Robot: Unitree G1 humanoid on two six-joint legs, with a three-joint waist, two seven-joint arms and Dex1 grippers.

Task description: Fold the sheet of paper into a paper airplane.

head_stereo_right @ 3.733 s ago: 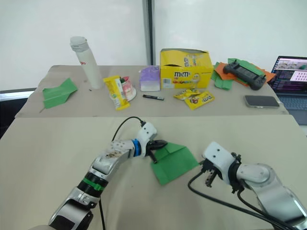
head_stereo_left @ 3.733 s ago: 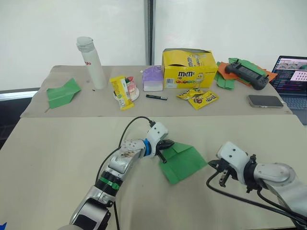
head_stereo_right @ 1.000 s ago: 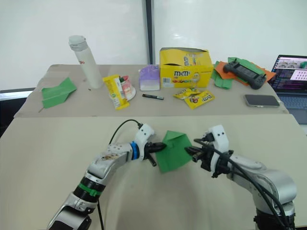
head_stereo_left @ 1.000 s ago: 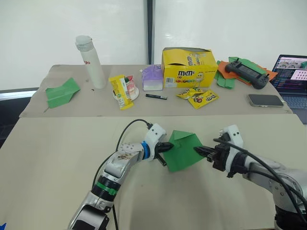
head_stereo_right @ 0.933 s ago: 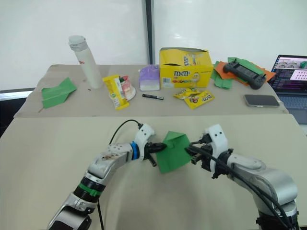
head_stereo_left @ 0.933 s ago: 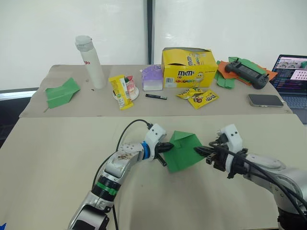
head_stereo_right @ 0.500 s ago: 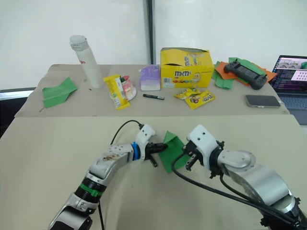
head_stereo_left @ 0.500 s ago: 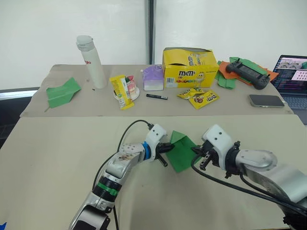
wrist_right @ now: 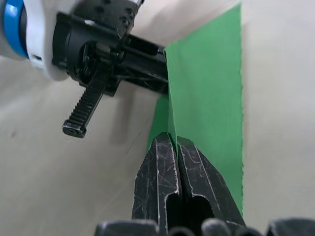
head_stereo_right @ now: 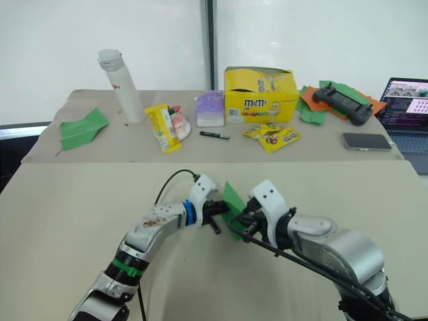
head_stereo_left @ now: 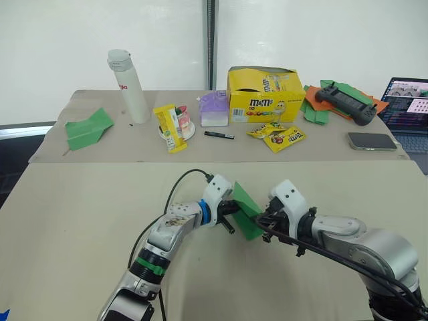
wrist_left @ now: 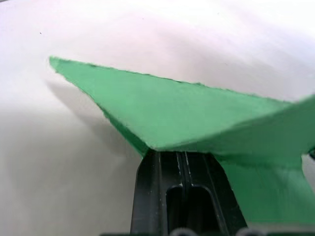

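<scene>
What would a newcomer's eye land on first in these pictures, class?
The bright green sheet of paper, held up off the near table between two claws: the left claw and the right claw are both shut on it from opposite sides. Next, the yellow candy box at the middle of the far table.

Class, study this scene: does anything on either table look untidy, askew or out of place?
Yes. On the far table, crumpled green and orange papers lie heaped under a black gamepad, and the yellow M&M's box is torn open, with candy packets loose before it.

Yellow box point(head_stereo_left: 262, 95) reads, seemingly, "m&m's".
</scene>
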